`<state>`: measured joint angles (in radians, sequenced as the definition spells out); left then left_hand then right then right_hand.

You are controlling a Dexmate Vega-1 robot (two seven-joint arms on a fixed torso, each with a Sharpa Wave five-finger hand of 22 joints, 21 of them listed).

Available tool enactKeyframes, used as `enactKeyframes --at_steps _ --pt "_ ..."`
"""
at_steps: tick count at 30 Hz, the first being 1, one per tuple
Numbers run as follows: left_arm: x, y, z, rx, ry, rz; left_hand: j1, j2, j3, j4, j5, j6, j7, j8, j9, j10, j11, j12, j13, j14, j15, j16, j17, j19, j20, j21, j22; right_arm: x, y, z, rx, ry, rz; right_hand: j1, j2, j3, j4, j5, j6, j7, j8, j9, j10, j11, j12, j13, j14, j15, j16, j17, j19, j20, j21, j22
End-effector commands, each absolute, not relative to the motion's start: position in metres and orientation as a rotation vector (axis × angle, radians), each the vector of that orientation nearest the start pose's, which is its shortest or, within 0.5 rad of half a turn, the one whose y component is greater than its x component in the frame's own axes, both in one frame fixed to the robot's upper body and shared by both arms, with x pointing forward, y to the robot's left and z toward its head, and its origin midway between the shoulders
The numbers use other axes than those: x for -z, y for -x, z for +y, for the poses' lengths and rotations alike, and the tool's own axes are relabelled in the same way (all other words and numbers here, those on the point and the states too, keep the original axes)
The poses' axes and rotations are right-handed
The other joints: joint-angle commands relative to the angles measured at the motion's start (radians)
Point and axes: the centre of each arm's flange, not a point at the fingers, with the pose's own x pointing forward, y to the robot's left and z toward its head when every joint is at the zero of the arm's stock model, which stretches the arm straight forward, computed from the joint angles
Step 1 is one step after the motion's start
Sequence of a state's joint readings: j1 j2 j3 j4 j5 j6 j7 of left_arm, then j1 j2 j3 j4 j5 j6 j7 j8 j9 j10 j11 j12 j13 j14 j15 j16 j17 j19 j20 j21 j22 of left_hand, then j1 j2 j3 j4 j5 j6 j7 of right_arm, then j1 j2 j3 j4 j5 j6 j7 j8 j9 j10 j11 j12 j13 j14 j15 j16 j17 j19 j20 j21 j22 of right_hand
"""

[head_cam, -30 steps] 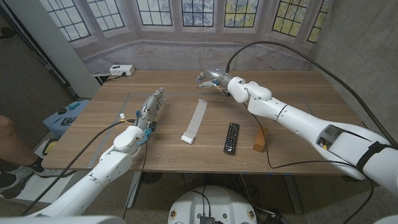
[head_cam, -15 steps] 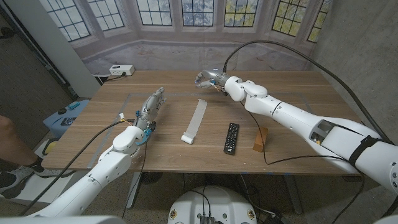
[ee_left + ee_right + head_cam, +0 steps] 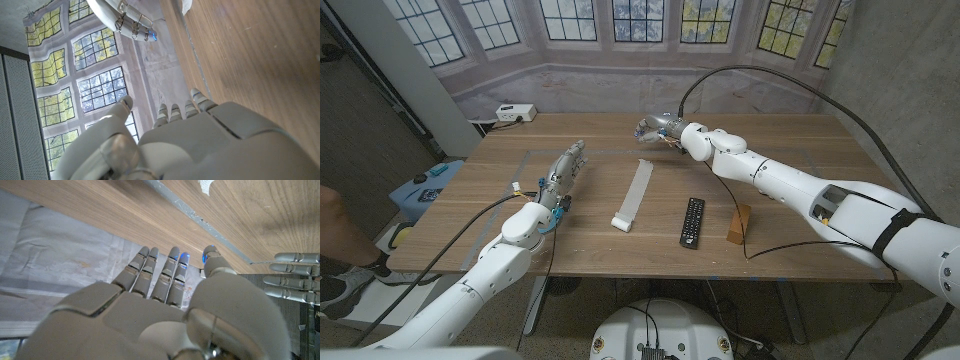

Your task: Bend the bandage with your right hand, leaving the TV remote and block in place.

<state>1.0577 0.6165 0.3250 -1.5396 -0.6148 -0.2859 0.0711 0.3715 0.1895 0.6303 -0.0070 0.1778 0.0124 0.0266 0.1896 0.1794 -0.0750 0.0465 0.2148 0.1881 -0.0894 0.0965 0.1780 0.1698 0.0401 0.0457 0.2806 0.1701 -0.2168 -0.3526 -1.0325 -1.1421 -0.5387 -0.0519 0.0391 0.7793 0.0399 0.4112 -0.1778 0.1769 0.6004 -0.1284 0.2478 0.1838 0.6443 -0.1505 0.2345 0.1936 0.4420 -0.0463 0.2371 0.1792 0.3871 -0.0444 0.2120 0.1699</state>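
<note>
The white bandage (image 3: 634, 194) lies as a long straight strip on the table's middle, its near end still wound in a small roll; one end of the bandage (image 3: 207, 185) also shows in the right wrist view. My right hand (image 3: 658, 127) hovers just beyond its far end, holding nothing, fingers (image 3: 159, 274) partly curled. The black TV remote (image 3: 692, 222) lies right of the bandage, and the wooden block (image 3: 737, 224) right of the remote. My left hand (image 3: 563, 172) is left of the bandage with fingers (image 3: 294, 275) extended and empty.
A white power box (image 3: 515, 112) sits at the table's far left edge. Grey tape lines (image 3: 610, 152) mark the tabletop. A black cable (image 3: 750, 240) hangs over the table by the block. A blue device (image 3: 424, 189) and a person's leg (image 3: 332, 215) are left of the table.
My right forearm has crept slightly left; the hand stays just beyond the bandage's far end. Bandage, remote, block and left hand have not moved.
</note>
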Motion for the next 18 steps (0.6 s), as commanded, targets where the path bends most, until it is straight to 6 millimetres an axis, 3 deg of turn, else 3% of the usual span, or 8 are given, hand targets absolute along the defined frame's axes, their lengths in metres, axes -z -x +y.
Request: enactKeyframes --at_steps 1,18 --pt "0.0702 -0.6007 0.2959 0.175 -0.012 -0.575 0.006 -0.003 -0.004 -0.002 0.000 -0.006 0.000 -0.004 0.001 0.000 -0.004 0.001 0.005 0.000 0.007 0.004 0.002 0.007 0.005 -0.005 0.003 -0.0819 -0.6971 -0.0486 -0.221 1.552 -0.683 0.020 0.003 -0.003 0.002 -0.002 0.019 -0.006 0.006 0.005 0.020 -0.004 0.002 0.001 0.016 -0.145 0.005 0.006 0.009 -0.076 0.003 0.004" --pt "0.0735 -0.5990 0.2954 0.173 -0.009 -0.574 0.009 -0.003 -0.006 -0.002 0.000 -0.005 0.001 -0.004 0.001 0.001 -0.004 0.000 0.005 0.001 0.007 0.004 0.002 0.010 0.006 -0.012 0.003 -0.0722 -0.7008 -0.0412 -0.213 1.584 -0.665 0.040 0.003 -0.006 0.003 -0.002 0.033 -0.008 0.003 0.005 0.034 -0.008 -0.001 0.002 0.023 -0.146 0.004 0.007 0.015 -0.078 0.002 0.005"
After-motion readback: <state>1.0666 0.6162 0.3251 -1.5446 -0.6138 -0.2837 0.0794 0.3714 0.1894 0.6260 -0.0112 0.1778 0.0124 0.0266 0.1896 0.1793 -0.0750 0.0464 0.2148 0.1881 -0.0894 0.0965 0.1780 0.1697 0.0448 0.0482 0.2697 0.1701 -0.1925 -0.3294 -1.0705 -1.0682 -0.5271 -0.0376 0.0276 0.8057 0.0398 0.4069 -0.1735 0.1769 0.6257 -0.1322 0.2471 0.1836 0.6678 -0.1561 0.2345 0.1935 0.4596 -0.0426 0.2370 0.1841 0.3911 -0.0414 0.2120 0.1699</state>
